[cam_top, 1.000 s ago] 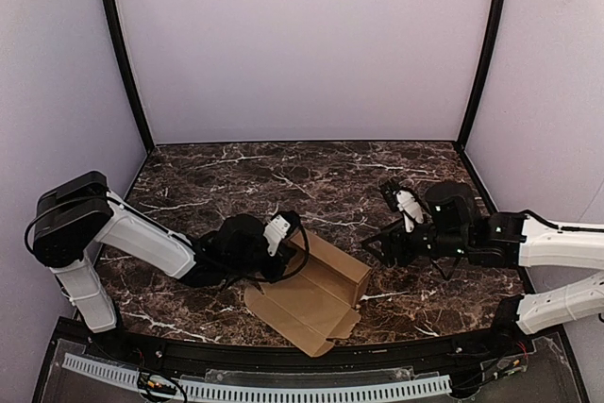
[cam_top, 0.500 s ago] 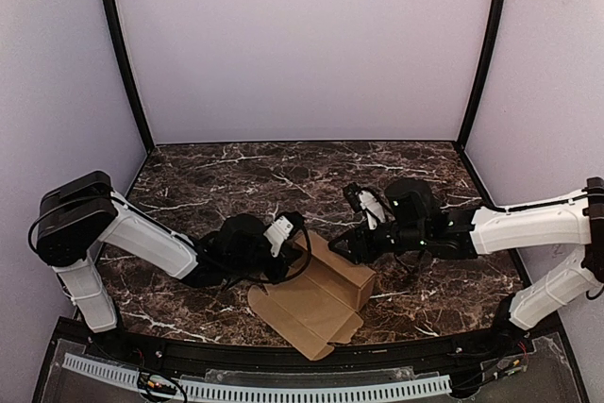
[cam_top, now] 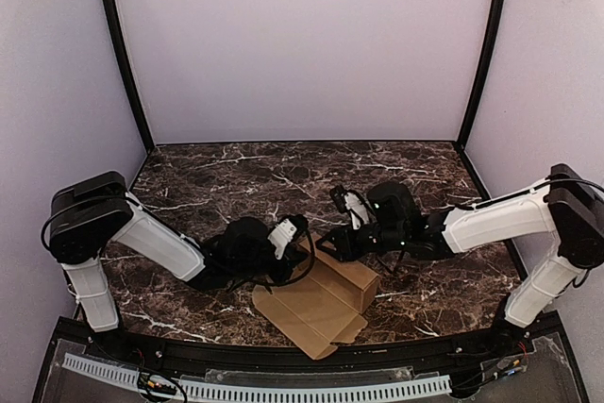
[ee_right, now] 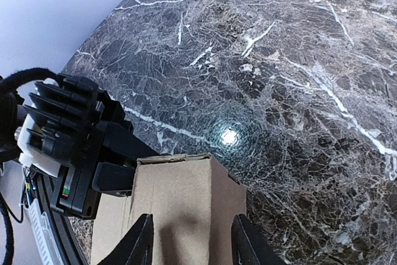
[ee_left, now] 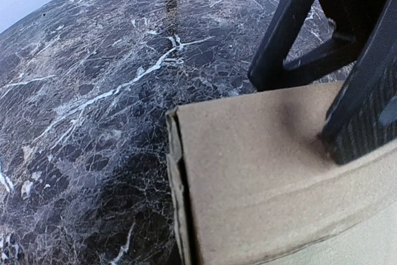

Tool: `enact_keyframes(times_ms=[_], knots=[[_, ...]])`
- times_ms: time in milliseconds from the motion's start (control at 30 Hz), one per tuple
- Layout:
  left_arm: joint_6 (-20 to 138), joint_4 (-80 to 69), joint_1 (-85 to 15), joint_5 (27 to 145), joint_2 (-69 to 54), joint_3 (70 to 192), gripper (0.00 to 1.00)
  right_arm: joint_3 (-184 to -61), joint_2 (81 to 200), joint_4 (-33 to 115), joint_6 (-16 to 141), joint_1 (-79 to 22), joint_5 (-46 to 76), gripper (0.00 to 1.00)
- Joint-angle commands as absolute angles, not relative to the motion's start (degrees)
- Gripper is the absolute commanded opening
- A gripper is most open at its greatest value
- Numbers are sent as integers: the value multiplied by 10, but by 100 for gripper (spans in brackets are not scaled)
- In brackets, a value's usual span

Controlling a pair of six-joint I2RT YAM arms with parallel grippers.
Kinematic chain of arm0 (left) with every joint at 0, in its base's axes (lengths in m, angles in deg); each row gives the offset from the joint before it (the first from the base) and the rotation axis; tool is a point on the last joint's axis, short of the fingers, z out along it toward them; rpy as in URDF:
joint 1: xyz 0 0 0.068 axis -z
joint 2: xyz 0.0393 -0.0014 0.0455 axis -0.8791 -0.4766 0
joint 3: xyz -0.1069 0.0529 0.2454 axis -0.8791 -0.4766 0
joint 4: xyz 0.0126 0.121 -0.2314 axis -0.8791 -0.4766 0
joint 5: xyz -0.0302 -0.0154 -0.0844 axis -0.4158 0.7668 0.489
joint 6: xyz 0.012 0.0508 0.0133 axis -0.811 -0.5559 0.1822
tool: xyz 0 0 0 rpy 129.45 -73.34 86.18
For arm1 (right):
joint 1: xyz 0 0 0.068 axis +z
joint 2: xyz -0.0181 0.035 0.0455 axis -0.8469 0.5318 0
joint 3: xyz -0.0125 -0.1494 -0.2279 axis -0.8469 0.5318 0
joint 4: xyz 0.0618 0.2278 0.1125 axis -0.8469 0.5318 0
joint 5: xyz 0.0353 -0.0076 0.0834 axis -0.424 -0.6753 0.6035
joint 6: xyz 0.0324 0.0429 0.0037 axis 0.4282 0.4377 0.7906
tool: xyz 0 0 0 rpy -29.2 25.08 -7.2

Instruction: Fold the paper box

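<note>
My left arm (cam_top: 160, 243) lies low across the marble surface (cam_top: 236, 176) and reaches to the right. My left claw (ee_left: 310, 113) is pinched tight on the upright wall of the paper box (cam_top: 321, 294), which sits near the front edge with one panel flat. My right arm (cam_top: 491, 219) stretches in from the right. My right claw (ee_right: 192, 234) is spread apart, its fingertips straddling the box's raised corner.

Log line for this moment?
left gripper: shut on paper box | right gripper: open, straddling its raised wall | fold: unfinished

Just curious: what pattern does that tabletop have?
It's a dark brown marble tabletop with white veins; clearest in the right wrist view.
</note>
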State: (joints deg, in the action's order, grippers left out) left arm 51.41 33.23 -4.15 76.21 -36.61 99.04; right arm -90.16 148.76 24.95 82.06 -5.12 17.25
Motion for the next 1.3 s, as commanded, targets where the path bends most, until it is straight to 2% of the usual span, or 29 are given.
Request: enact_keyframes(times_ms=[0, 267, 500, 567, 700, 833, 1167, 1267], knots=[[518, 377, -41, 777, -382, 986, 3, -901, 1509, 212, 834, -56, 201, 39], [522, 432, -41, 777, -413, 984, 19, -877, 1511, 206, 844, -56, 200, 31], [526, 514, -41, 773, -444, 980, 23, -859, 1499, 196, 853, -56, 199, 30], [530, 531, -41, 772, -454, 981, 23, -857, 1497, 192, 854, -56, 199, 30], [535, 545, -40, 769, -467, 987, 17, -855, 1495, 187, 856, -56, 201, 29], [536, 547, -40, 766, -469, 988, 2, -851, 1495, 180, 860, -56, 204, 29], [545, 561, -40, 761, -469, 985, 0, -841, 1504, 163, 878, -56, 210, 28], [548, 539, -40, 758, -464, 992, 6, -840, 1508, 160, 882, -55, 210, 27]])
